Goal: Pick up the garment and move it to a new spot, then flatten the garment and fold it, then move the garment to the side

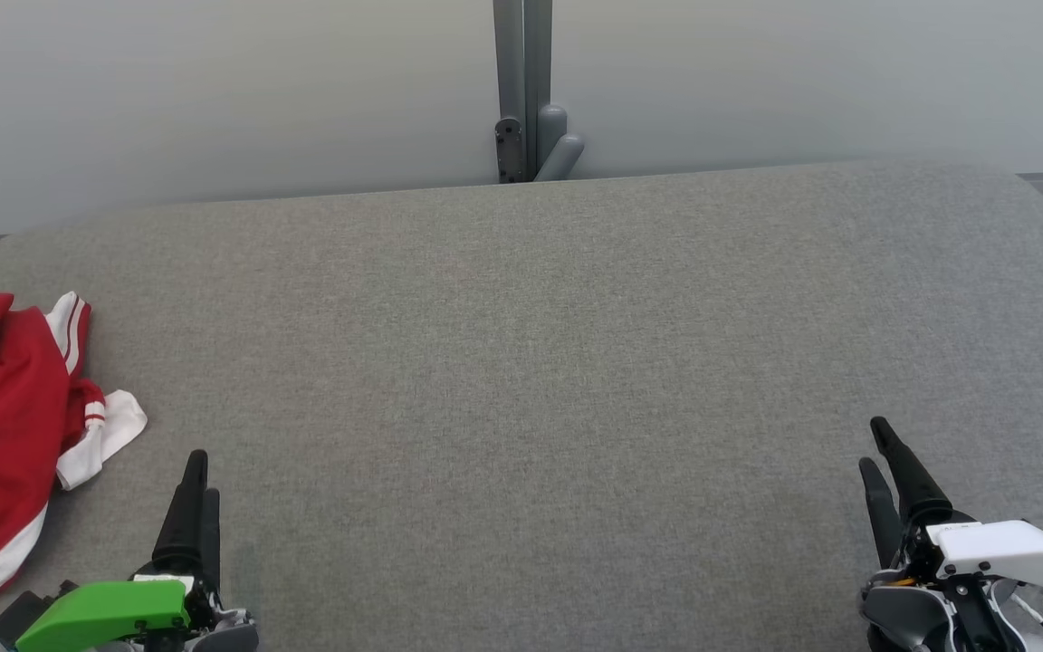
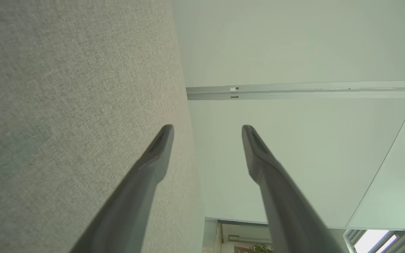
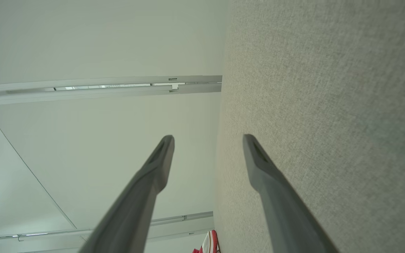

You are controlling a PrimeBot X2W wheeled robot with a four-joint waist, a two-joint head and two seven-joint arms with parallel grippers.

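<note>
Red-and-white garment [image 1: 1, 426] bunched at left edge of grey padded table [image 1: 521, 362], partly cut by frame (neither flat nor folded). Just right of it, at near edge, left gripper [image 1: 203, 475], fingers apart, empty. Well apart at near right, right gripper [image 1: 872, 444], likewise spread, empty. Probably at start: pick-up, relocation, flattening, folding, side placement all left.
</note>
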